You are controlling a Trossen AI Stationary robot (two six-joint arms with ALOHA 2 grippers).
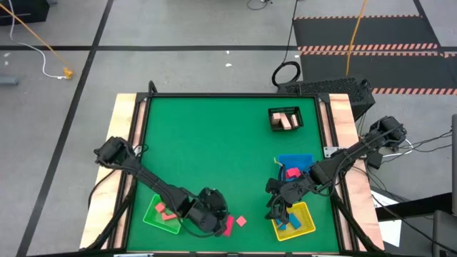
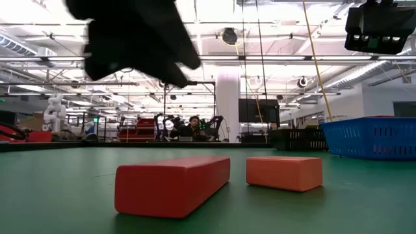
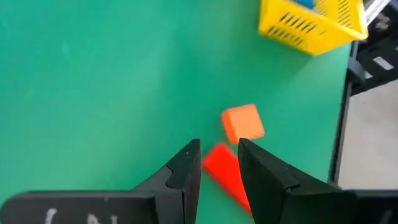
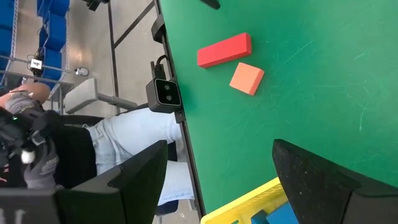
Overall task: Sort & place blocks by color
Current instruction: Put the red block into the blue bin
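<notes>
Green tray holds pink blocks seen from above, by my left pincer, slightly open and empty; yellow tray holds blue blocks under my spread right pincer. Low down, red bar and orange cube lie on bare felt. Left wrist: both beyond my fingertips.

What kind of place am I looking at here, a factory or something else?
Most likely a robotics lab or workshop in a big open hall, not a factory line. Two robot arms work at a green table holding small coloured trays and blocks, cables trail over the floor, and more equipment and a seated person show in the background.
</notes>
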